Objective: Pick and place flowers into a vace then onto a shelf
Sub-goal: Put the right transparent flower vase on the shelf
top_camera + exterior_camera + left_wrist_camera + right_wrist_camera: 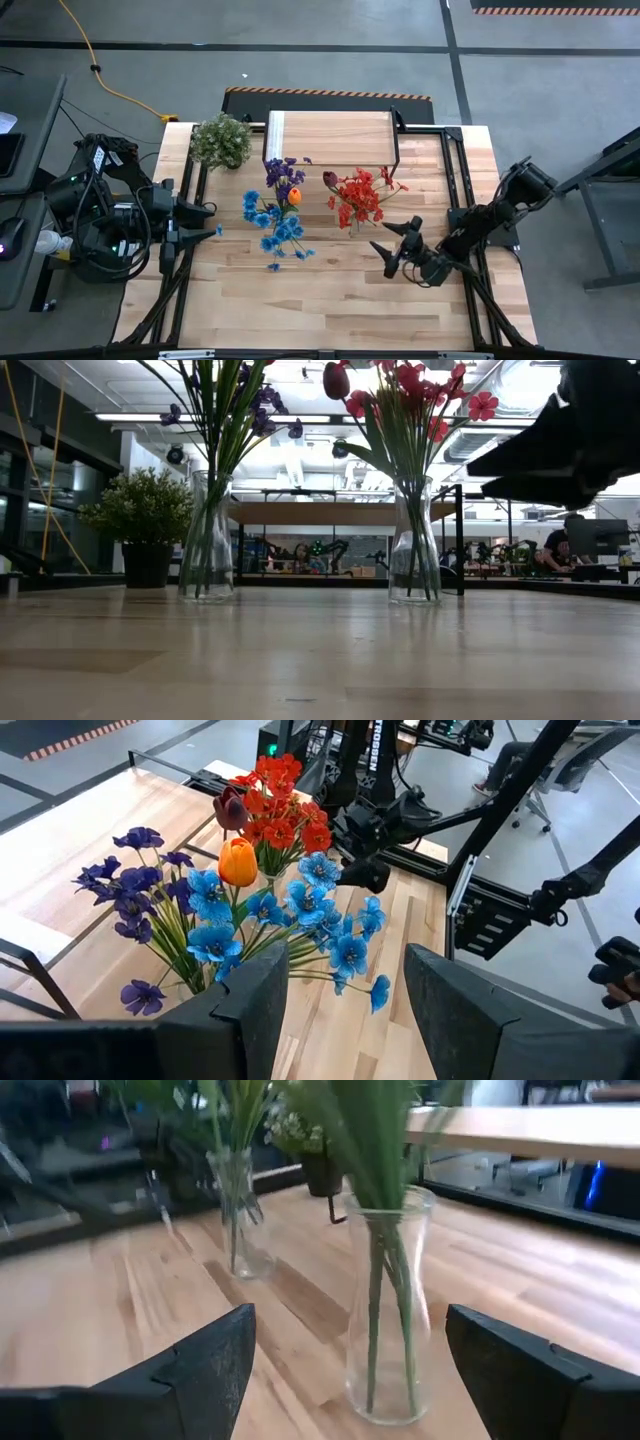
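Two glass vases stood on the tabletop (pixel 330 300) in front of the shelf (pixel 330 138), each already holding flowers: blue and purple blooms (pixel 275 215) in one, red blooms (pixel 360 197) in the other. My right gripper (pixel 345 1370) faced the red-flower vase (pixel 388 1305), fingers spread wide and empty. My left gripper (pixel 345 1010) waited half open near the blue bunch. I judged a level, low grasp on the glass body safest.

Blooms of both bouquets (pixel 400 400) cut by top edge in low view. Right gripper (pixel 560 460) there only dark blur. Person (pixel 556 550) behind it too small.
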